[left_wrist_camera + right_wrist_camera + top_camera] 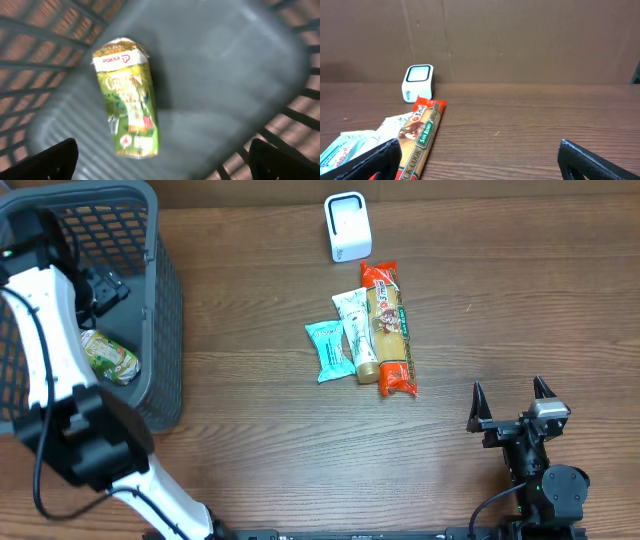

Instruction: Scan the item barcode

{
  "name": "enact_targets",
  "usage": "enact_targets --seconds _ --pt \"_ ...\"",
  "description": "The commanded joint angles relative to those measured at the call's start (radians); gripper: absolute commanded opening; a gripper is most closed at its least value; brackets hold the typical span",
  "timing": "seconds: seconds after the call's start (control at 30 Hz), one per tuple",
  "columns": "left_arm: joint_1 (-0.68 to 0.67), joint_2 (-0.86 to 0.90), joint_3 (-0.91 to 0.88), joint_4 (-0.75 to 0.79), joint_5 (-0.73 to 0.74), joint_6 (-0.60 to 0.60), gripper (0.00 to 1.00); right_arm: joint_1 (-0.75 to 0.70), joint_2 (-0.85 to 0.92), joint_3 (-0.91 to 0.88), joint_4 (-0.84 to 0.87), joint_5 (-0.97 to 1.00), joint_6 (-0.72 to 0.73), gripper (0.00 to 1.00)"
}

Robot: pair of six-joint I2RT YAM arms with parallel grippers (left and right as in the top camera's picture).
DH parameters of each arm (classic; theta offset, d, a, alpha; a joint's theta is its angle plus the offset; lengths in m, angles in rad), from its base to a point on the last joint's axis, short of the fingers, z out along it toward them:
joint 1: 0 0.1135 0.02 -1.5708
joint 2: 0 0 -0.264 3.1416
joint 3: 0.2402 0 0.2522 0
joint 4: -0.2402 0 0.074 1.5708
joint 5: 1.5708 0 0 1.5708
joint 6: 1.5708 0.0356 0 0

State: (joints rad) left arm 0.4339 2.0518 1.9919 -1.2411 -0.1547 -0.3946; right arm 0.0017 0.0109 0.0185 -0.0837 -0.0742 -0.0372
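The left gripper [162, 150] gapes wide and empty over the green-and-yellow packet [129, 100] lying in the dark grey mesh basket [165, 310], while the right gripper [508, 385] is likewise spread wide, holding nothing.

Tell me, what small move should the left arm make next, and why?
Probably lower the left gripper around the green pack in the basket to grasp it. Its jaws stand wide open and the green pack lies free on the basket floor, so nothing is held. A teal packet, a tube and a pasta pack wait on the table near the scanner.
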Motion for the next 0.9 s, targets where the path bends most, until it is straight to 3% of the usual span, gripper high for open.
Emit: enact_targets --seconds 0.0,0.13,0.53,0.57,0.6,0.67,0.7,0.73,0.8,0.87 --pt "0.006 0.092 -0.007 0.011 -0.066 -0.092 1.00 0.004 -0.008 -0.010 0.004 -0.005 -0.013 1.00" --pt "0.006 0.169 -0.007 0.013 -0.096 -0.169 1.00 0.004 -0.008 -0.010 0.004 -0.005 -0.013 1.00" --pt "0.022 0.293 -0.008 0.014 -0.108 -0.165 1.00 0.004 -0.008 -0.010 0.004 -0.005 -0.013 1.00" --pt "0.025 0.293 -0.008 0.014 -0.108 -0.153 0.91 0.004 -0.008 -0.010 0.004 -0.005 -0.013 1.00" --pt "0.026 0.293 -0.008 0.014 -0.108 -0.118 0.74 0.004 -0.008 -0.010 0.004 -0.005 -0.013 1.00" --pt "0.026 0.293 -0.008 0.015 -0.108 -0.071 0.58 0.004 -0.008 -0.010 0.004 -0.005 -0.013 1.00" --pt "0.026 0.293 -0.008 0.008 -0.108 0.005 0.38 0.004 -0.008 -0.010 0.004 -0.005 -0.013 1.00" --pt "0.026 0.293 -0.008 0.007 -0.108 0.021 0.31 0.004 -0.008 -0.010 0.004 -0.005 -0.013 1.00" --pt "0.026 0.293 -0.008 -0.012 -0.109 0.029 0.04 0.004 -0.008 -0.010 0.004 -0.005 -0.013 1.00" --pt "0.026 0.293 -0.008 -0.022 -0.117 0.031 0.04 0.004 -0.008 -0.010 0.004 -0.005 -0.013 1.00"
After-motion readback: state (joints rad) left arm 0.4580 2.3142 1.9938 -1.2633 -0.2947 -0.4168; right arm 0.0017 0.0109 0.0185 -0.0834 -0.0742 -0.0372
